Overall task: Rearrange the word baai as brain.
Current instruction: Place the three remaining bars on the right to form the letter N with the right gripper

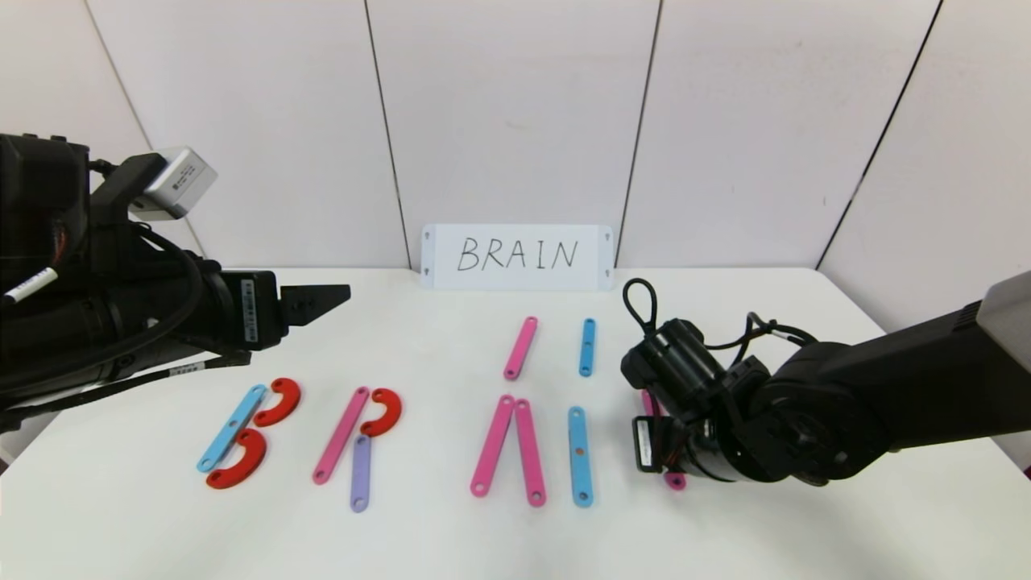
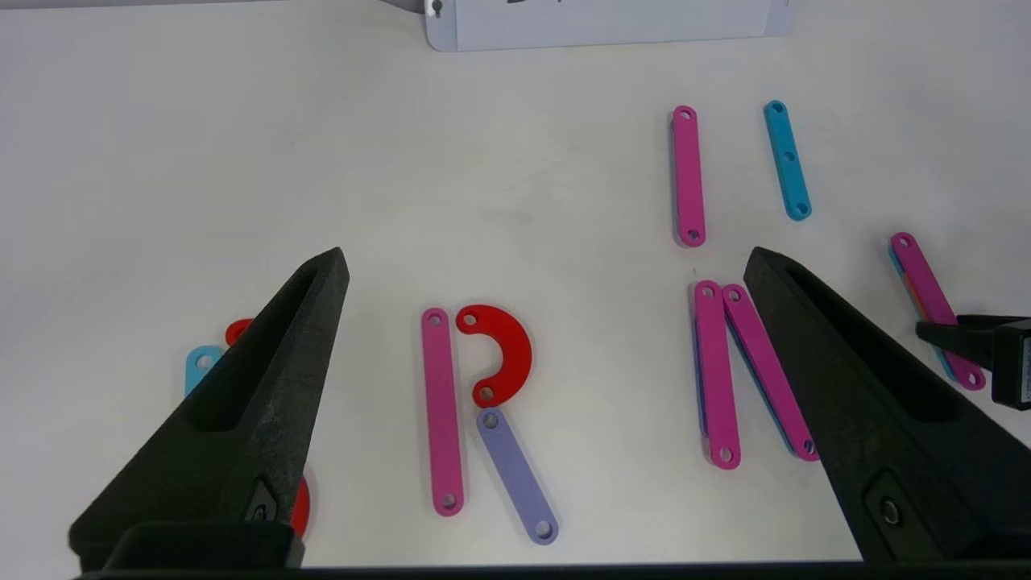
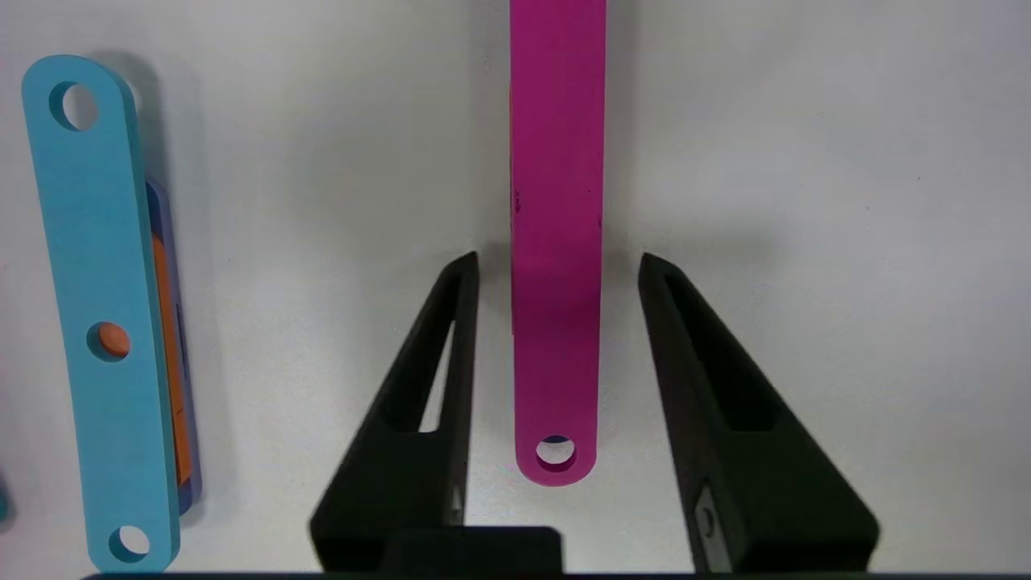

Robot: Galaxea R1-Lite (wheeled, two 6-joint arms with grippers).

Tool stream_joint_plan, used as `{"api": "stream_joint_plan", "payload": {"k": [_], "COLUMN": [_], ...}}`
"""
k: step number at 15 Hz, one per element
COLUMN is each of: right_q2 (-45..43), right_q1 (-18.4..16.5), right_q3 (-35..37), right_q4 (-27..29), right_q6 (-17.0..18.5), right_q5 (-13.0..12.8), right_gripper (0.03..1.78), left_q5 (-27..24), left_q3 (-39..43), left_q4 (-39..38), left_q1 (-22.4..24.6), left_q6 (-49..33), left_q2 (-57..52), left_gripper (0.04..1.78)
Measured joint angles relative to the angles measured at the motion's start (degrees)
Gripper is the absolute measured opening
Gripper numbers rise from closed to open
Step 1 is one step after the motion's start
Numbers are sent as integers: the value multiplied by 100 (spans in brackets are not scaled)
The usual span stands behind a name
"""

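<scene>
The plastic letters lie in a row on the white table (image 1: 121,515). At the left a blue strip (image 1: 232,427) with two red curves (image 1: 278,401) makes a B. A pink strip (image 1: 341,435), a red curve (image 1: 383,411) and a purple strip (image 1: 361,473) make an R. Two pink strips (image 1: 493,445) lean together, then comes a blue strip (image 1: 580,455). My right gripper (image 3: 556,262) is open, low over the table, its fingers either side of a pink strip (image 3: 556,242) without touching it. My left gripper (image 2: 548,258) is open and empty, held above the table's left side.
A spare pink strip (image 1: 520,347) and a short blue strip (image 1: 587,346) lie behind the row. The white card handwritten BRAIN (image 1: 517,256) stands against the back wall. The blue strip also shows in the right wrist view (image 3: 101,282), beside the straddled pink strip.
</scene>
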Motion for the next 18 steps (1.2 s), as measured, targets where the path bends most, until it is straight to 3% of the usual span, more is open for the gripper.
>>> {"api": "stream_joint_plan", "payload": {"k": [3,7,12,18], "right_q2": [-4,-67,127,947], "right_q1": [-5,-83,-206,-422], "right_q3": [2,-171,-1220,-2605], "right_q4": [10,29,27,49], "right_q6": [0,-24,-472,-1058], "right_q5": [-13,-107,-174,-173], "right_gripper": [127,167,172,172], "left_q5": [0,1,1,1], "left_q3": [0,0,0,0], "left_q4": [2,-6,-6,-9], "left_q1": [0,5,5,13], "left_q6": [0,2,2,2], "left_q2": [0,-6,-26,-26], "left_gripper": [172,172,172,172]}}
